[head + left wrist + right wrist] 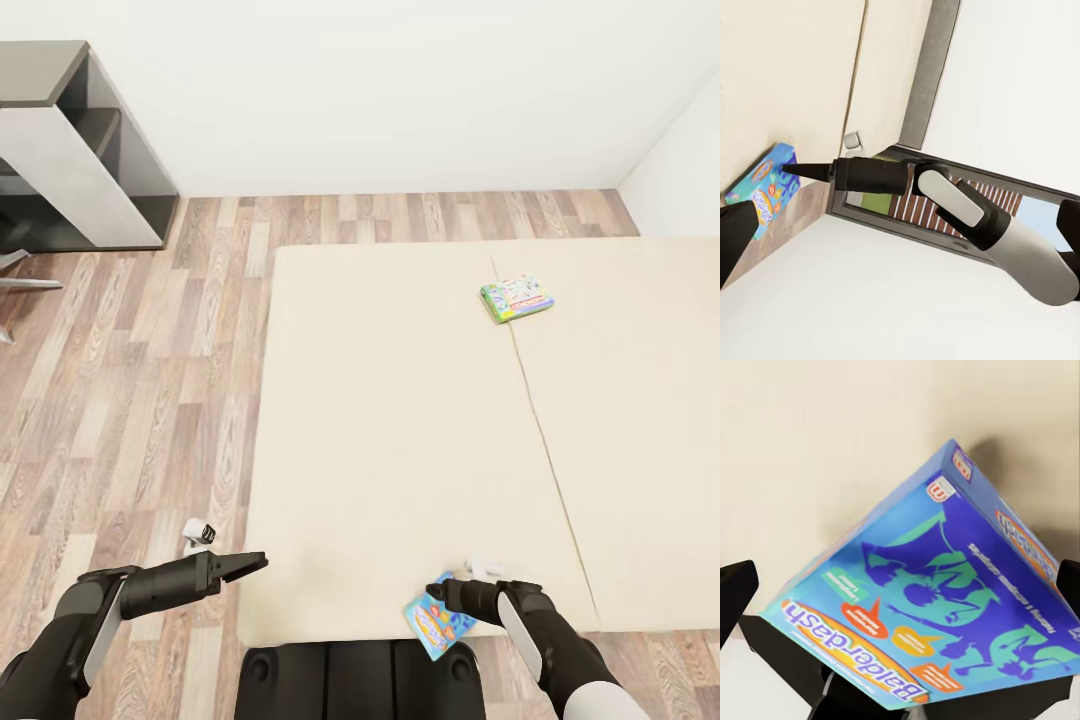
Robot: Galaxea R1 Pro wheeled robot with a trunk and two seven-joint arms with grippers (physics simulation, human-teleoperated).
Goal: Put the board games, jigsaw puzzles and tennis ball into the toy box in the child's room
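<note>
A light blue board game (438, 625) with "Balderdash" on its cover lies tilted at the near edge of the bed (400, 450), partly overhanging it. My right gripper (438, 588) is at the box's far corner. In the right wrist view the box (937, 600) spans the gap between the two spread fingers (735, 592), so the gripper is open. The left wrist view shows the right gripper (795, 167) touching the blue box (765, 187). A green-edged board game (516, 298) lies flat farther up the mattress. My left gripper (255, 562) hovers open and empty by the bed's near left corner.
A dark grey desk with a white panel (70, 150) stands at the back left against the white wall. Wood-plank floor (130, 400) runs along the bed's left side. My black base (360, 680) is against the bed's near edge.
</note>
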